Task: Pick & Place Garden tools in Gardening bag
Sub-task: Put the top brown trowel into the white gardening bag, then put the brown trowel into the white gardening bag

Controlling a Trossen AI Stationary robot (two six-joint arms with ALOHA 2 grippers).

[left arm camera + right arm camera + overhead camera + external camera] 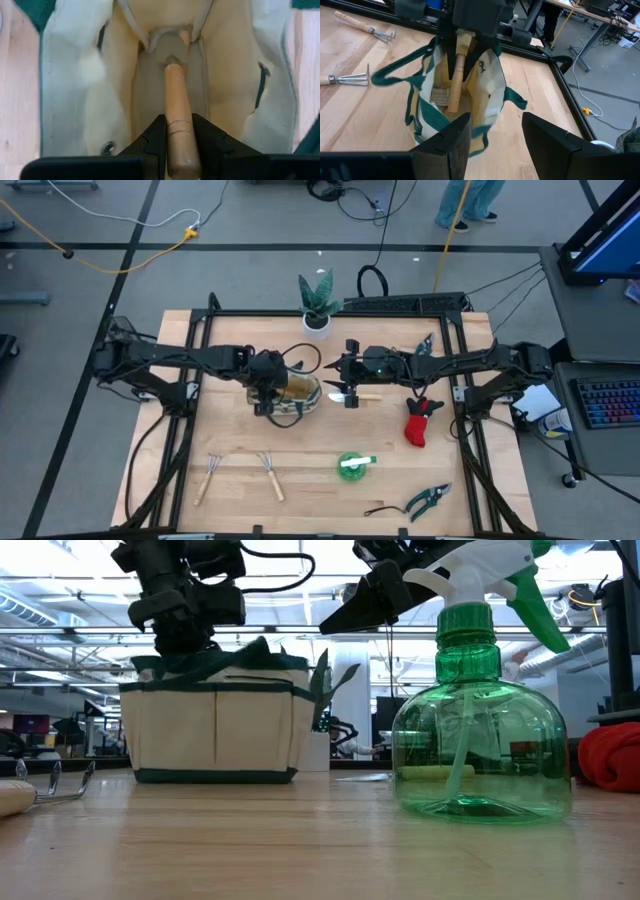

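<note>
Green plastic fills the near right of your low view: a round spray bottle [482, 735] with a white and green trigger head stands closest to that camera. From above you see it at the lower centre of the table [300, 480]. Along the same near edge, at lower left of the high view, lie two wooden-handled mini rakes [208, 477] and [271, 476], side by side but apart. At lower right of that view you find one pair of pruning shears [430, 499].

Farther in, at the right of the high view, the red-black glove [420, 423] lies on the bare wood, well apart from the bag.

At mid table sits the gardening bag [297, 393], cream canvas with dark green trim, mouth upward. Your left gripper [178, 142] hangs directly over that mouth and is clamped on a wooden tool handle [176, 117], which points down into the bag; in the left wrist view its far end reaches the bag's cream floor. The right wrist view shows the same handle [456, 80] upright inside the bag, between the left gripper's dark fingers.

Your right gripper [496, 137] hovers just beside the bag on its right in the high view, its jaws partly open with nothing between them.

Beyond them, toward the upper edge of the high view, a second pair of shears [424, 345] lies by the right arm, and a green plant in a white pot [317, 302] stands at the table's far centre.
</note>
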